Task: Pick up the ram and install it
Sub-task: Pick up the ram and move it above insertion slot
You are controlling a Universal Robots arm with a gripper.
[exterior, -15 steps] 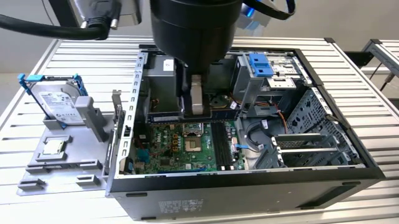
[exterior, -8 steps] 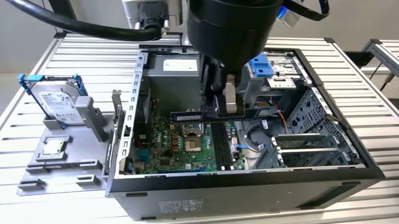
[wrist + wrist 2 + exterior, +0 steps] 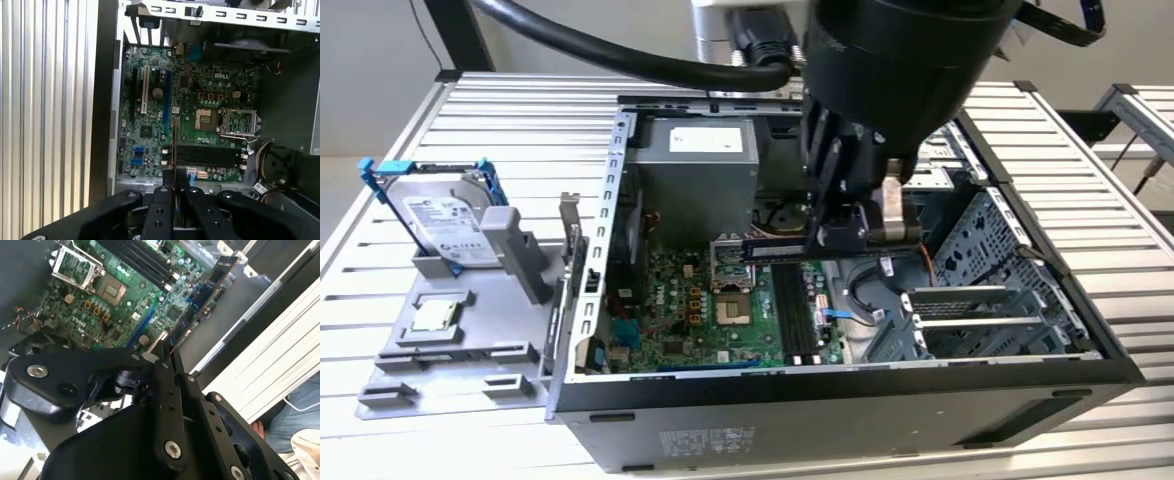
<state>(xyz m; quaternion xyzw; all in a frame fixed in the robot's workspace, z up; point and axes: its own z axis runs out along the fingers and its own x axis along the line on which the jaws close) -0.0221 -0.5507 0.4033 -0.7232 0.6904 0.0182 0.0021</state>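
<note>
My gripper [image 3: 838, 240] is shut on the ram [image 3: 774, 247], a slim dark stick with black chips, and holds it on edge above the green motherboard [image 3: 707, 310] inside the open computer case [image 3: 854, 400]. In the second wrist view the ram [image 3: 200, 305] reaches out from the gripper [image 3: 167, 357] over the board's edge. The first wrist view has the ram [image 3: 173, 145] edge-on as a thin line ahead of the gripper [image 3: 175, 182]. The black memory slots [image 3: 205, 155] lie below, running crosswise to that line. The slots [image 3: 790, 310] sit just under the gripper in the exterior view.
A silver hard drive in a blue frame [image 3: 447, 215] stands on a grey fixture [image 3: 454, 340] at the exterior view's left, with a small square chip [image 3: 434, 315] beside it. Inside the case are the power supply [image 3: 700, 170], an open processor socket [image 3: 240, 122] and a drive cage [image 3: 987, 260].
</note>
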